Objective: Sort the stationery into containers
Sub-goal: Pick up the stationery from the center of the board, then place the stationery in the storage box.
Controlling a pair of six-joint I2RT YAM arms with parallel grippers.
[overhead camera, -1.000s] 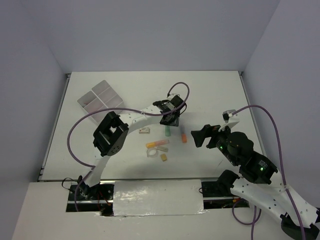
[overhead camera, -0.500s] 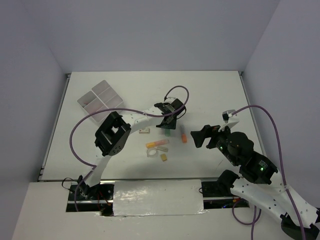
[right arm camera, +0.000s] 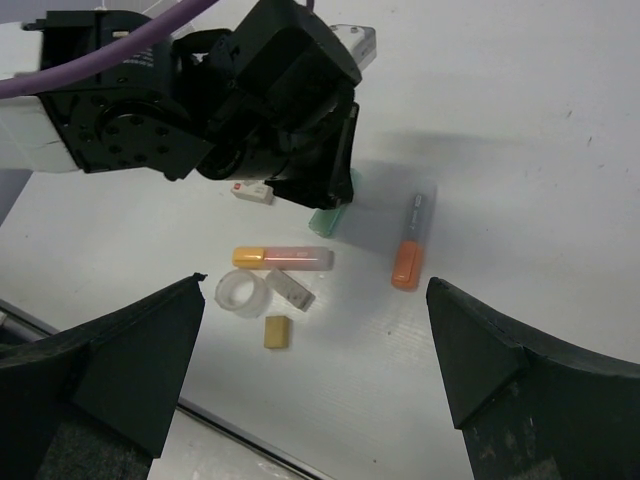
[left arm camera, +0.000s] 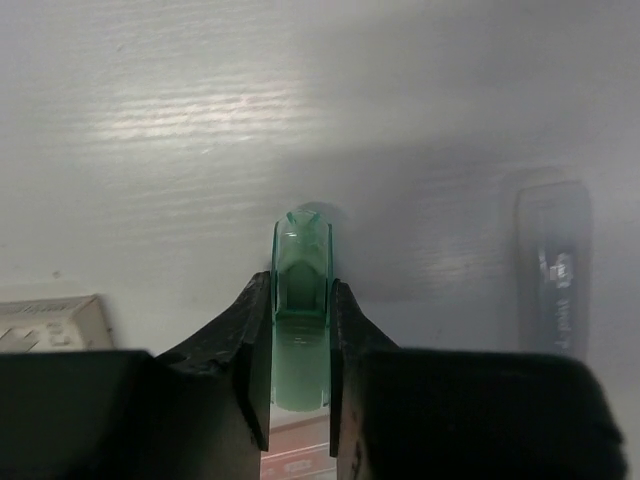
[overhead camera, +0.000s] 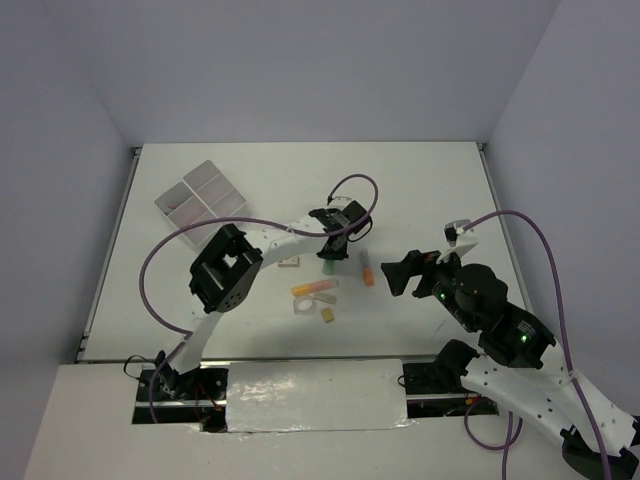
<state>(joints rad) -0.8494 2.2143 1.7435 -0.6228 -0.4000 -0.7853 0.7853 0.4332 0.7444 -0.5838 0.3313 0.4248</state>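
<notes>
The green marker [left arm camera: 301, 275] is pinched between the narrowly parted fingers of the left claw [left arm camera: 300, 295], low against the worktop [left arm camera: 420, 90]. An orange marker [left arm camera: 552, 270] lies just right of that claw. The right claw [right arm camera: 312, 288] gapes wide, holding nothing.

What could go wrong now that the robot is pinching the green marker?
The left gripper pinches the green marker by its smooth sides, so it might tilt or slip when lifted. The trays sit far off at the table's far left, a long carry where it could drop. The small white piece lies close beside one finger and could get nudged.
</notes>
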